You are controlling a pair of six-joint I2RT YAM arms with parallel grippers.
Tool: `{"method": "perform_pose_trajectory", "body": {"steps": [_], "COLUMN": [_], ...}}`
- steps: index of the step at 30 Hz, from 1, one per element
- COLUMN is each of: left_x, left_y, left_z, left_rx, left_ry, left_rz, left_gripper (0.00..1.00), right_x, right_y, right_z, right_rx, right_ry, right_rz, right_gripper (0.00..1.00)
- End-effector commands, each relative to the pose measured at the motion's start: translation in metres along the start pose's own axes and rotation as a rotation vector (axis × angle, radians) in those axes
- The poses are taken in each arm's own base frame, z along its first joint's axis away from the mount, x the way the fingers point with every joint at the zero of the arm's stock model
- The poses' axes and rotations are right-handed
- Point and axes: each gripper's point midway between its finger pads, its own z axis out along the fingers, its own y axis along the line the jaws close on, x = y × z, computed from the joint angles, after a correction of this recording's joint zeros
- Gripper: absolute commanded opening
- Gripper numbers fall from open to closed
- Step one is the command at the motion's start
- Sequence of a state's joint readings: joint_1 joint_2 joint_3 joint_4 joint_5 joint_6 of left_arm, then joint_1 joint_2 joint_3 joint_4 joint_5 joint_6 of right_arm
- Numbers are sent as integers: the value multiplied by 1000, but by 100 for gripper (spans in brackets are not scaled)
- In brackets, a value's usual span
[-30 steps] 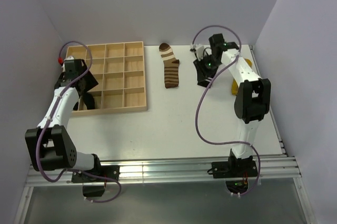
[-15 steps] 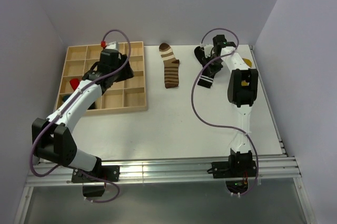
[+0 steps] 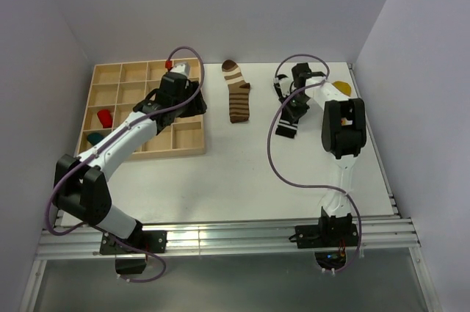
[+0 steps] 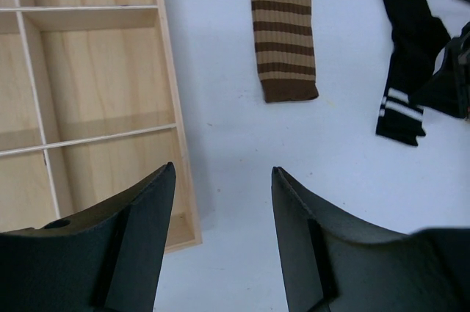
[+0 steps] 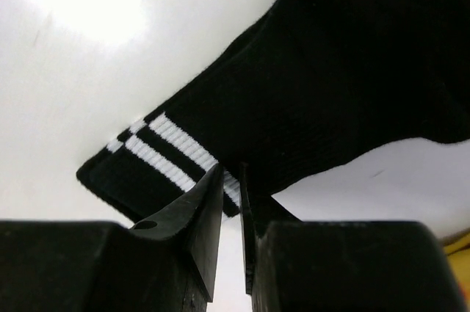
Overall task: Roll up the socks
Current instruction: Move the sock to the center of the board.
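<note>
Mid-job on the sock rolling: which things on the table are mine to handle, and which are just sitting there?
Part of the job:
- black sock with white cuff stripes
- brown-and-cream striped sock
- yellow sock

Also part of the job:
- wooden compartment tray
- red item and green item in its left compartments, too small to identify

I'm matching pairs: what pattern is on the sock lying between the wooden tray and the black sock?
The sock has brown-and-cream stripes, clearest in the top external view.
</note>
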State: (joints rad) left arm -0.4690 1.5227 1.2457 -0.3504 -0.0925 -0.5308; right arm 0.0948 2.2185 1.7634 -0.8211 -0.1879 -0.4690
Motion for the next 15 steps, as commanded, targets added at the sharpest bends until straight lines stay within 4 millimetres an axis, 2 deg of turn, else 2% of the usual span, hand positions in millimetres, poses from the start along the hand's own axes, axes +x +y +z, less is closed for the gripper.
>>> {"method": "perform_pose_trajectory", "body": {"steps": [1,2,4,5,7,8,15], "left_x": [-14,-12,-11,-8,-6,-5,4], "left_y": [-21,-25,-28,-31,-34,-38,-50], "left_z": [-2,-2,-2,-3,-3,-5,-12], "left_rx": [64,74,84,93,102,114,160], "left_ry": [-42,-38,-36,-32,-28,-27,-22], "left_rz": [-10,-8,-4,0,0,3,6], "left_gripper": [60,60,60,60,59,59,59], "right_x": [34,48,54,65,68,80,96], "right_y": [34,45,57,65,79,88,137], "right_z": [-9,-9,-20,-21,-30,-30,-45], "right_rx": [-85,-123,-148,-168,-203,-230,-337], "right_ry": [82,109,106,129,116,142,142], "right_rz": [-34,-26,-40,-39,-44,-38,-31], "right_gripper": [22,22,22,22,22,22,22]}}
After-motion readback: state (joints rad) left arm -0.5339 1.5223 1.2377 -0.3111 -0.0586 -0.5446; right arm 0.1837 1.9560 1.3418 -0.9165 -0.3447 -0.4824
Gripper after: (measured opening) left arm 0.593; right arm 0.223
